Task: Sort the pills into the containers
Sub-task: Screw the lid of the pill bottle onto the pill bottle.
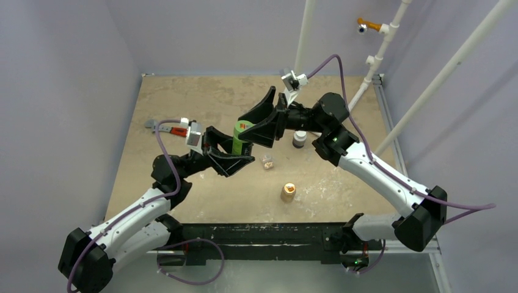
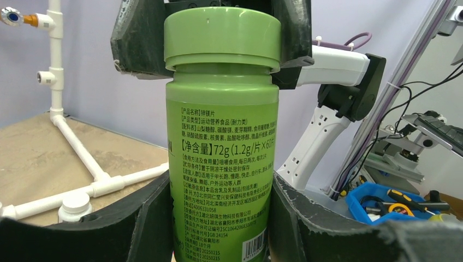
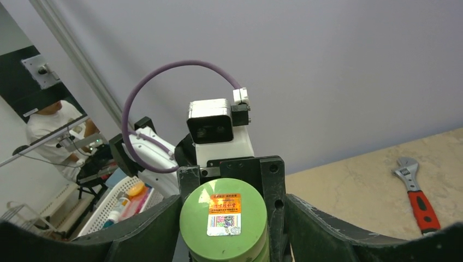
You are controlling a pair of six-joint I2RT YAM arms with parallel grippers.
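A green bottle (image 1: 242, 137) is held above the table, and my left gripper (image 1: 229, 151) is shut on its labelled body (image 2: 221, 164). My right gripper (image 1: 255, 122) comes from the right side and is open. Its fingers (image 2: 139, 41) stand close on either side of the green cap (image 3: 224, 218), with a narrow gap on the cap's right in the right wrist view. The container, a small clear case (image 1: 267, 162), lies on the table just right of the bottle. The pills are too small to make out.
A dark bottle with a white cap (image 1: 299, 139) stands behind the case, and a tan-orange bottle (image 1: 288, 191) nearer the front edge. A red-handled wrench (image 1: 166, 127) lies at the left. White pipes (image 1: 366, 79) rise at the back right corner.
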